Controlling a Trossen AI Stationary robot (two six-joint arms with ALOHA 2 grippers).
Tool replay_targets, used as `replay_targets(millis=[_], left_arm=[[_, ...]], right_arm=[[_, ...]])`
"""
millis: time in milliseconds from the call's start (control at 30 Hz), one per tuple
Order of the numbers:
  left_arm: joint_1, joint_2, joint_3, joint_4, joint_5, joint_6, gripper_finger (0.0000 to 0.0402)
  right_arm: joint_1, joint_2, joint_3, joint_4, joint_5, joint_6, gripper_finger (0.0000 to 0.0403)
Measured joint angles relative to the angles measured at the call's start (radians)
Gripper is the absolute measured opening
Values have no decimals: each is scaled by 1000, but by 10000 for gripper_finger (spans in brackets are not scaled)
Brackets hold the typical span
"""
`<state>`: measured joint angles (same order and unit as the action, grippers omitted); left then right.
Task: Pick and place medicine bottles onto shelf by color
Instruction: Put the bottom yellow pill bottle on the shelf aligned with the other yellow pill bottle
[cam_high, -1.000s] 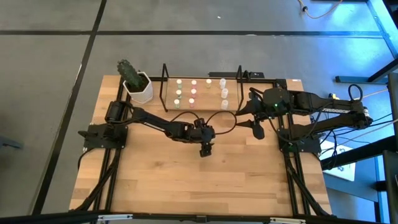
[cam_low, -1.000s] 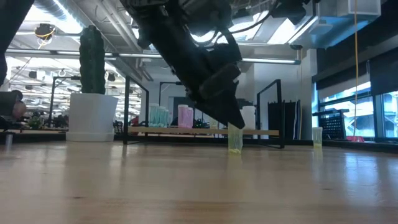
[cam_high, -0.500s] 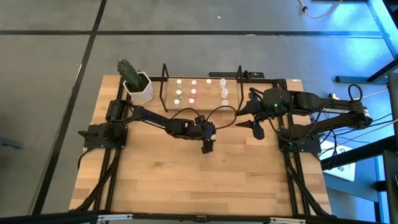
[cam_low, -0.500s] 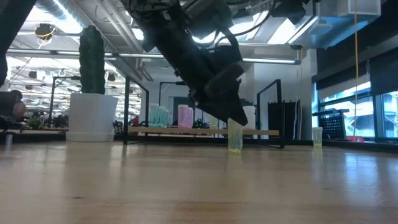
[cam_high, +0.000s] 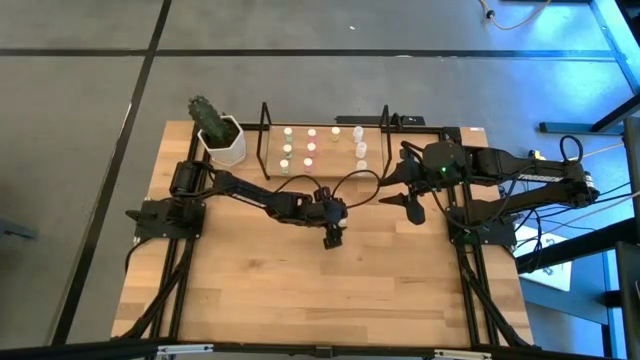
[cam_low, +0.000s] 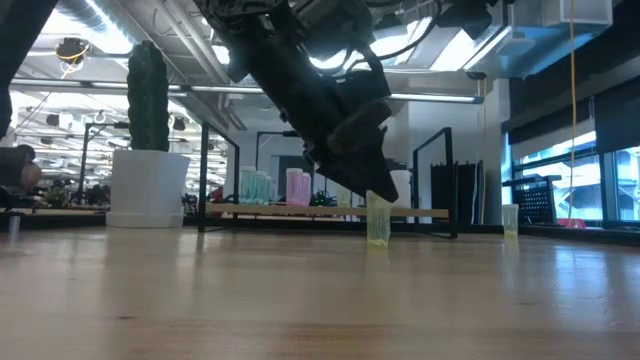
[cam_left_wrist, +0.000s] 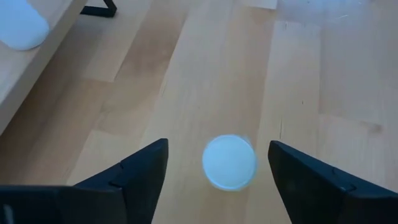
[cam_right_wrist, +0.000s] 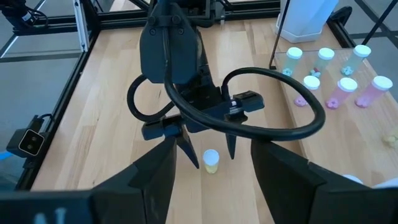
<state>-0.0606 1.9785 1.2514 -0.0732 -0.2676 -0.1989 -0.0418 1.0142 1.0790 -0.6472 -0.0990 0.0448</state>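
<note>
A tiny bottle with a yellow body and a pale top (cam_right_wrist: 211, 161) stands upright on the table, in front of the shelf (cam_high: 325, 125). It also shows in the low view (cam_low: 377, 222) and, from above, in the left wrist view (cam_left_wrist: 229, 162). My left gripper (cam_high: 333, 238) hangs over it, open. Its two fingers (cam_left_wrist: 134, 177) stand on either side of the bottle with a gap on both sides. Green (cam_high: 287, 150), pink (cam_high: 310, 148) and white (cam_high: 360, 148) bottles stand on the shelf floor. My right gripper (cam_high: 413, 210) waits open, to the right of the shelf.
A white hexagonal cactus pot (cam_high: 222, 140) stands at the shelf's left end. Another small bottle (cam_low: 510, 220) shows far right in the low view. Black rails (cam_high: 470, 290) run along the table's sides. Bare wood (cam_high: 320, 300) lies toward the near edge.
My left gripper has shifted a little over the yellow bottle, toward the table's far right. It has stayed open. The bottle has kept its place on the table.
</note>
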Motion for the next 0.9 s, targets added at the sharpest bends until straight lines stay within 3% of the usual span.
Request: replay_targets(millis=[433,900], left_arm=[[0,0,0,-1,44,1,216],[0,0,0,-2,42,94,210]], right_arm=[[0,0,0,-2,0,0,209],[0,0,0,-2,1,0,209]])
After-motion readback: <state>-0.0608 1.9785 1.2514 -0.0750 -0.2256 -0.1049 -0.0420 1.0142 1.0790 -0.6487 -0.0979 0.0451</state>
